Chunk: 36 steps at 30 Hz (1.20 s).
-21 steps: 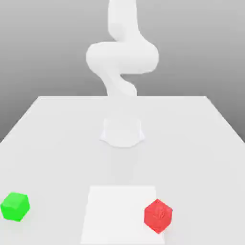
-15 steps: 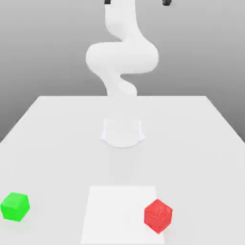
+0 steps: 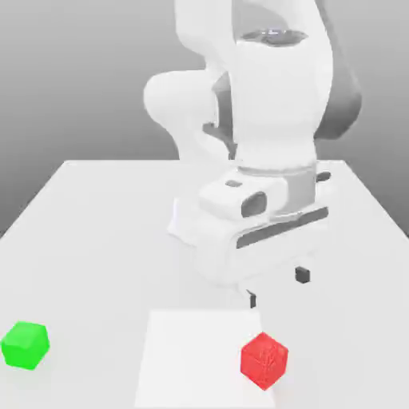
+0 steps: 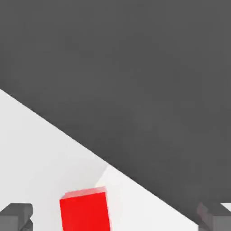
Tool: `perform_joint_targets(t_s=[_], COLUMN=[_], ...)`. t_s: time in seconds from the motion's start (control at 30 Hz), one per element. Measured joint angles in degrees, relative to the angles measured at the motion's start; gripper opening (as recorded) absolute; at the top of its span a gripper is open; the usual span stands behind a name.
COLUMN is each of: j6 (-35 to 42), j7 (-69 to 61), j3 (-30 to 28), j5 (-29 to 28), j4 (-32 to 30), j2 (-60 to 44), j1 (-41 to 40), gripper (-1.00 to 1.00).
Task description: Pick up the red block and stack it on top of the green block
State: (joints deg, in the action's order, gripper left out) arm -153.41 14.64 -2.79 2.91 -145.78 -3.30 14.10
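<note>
On the white table (image 3: 96,232), near its front edge, I noted the red block (image 3: 264,361) sitting at about 5 o'clock from the table's middle, resting on a slightly brighter white square patch (image 3: 192,351), close to that patch's corner on the exterior view's right. It stood alone, with nothing touching it. The green block (image 3: 25,345) sat well apart at roughly 8 o'clock, off the patch, toward the exterior view's left edge of the table.

I saw the white Panda arm (image 3: 272,120) bent forward over the table, its hand tilted and hanging above the surface behind the red block. The gripper (image 3: 277,287) held nothing. Its two dark fingertips (image 3: 302,275) stood wide apart, one nearer the patch's rear edge, the other higher and toward the exterior view's right. Both were clear of the table and of either block.

From the hand view, I logged the red block (image 4: 85,211) lying between the two dark grey fingertips (image 4: 16,215), nearer to one of them than to the other, and partly cut by the frame edge. The table edge (image 4: 54,126) ran diagonally through that view, with dark grey background beyond it. The green block did not appear there.
</note>
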Motion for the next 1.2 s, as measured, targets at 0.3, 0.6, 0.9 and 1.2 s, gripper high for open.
perform_joint_targets(t_s=[0.3, 0.6, 0.9, 1.2], j6=[-11.42, -7.16, 1.11, -0.27], j7=[-2.44, -1.98, -9.71, -23.92], j3=[1.23, 0.88, -8.42, -16.74], j5=[-1.01, -1.66, 0.4, 9.24], j4=[0.1, -0.65, 1.35, 6.59], j2=[-15.83, -10.87, -5.15, -12.62], j1=[-0.62, -0.38, -11.44, -28.04], gripper=[-1.0, -1.0, -1.0, -1.0])
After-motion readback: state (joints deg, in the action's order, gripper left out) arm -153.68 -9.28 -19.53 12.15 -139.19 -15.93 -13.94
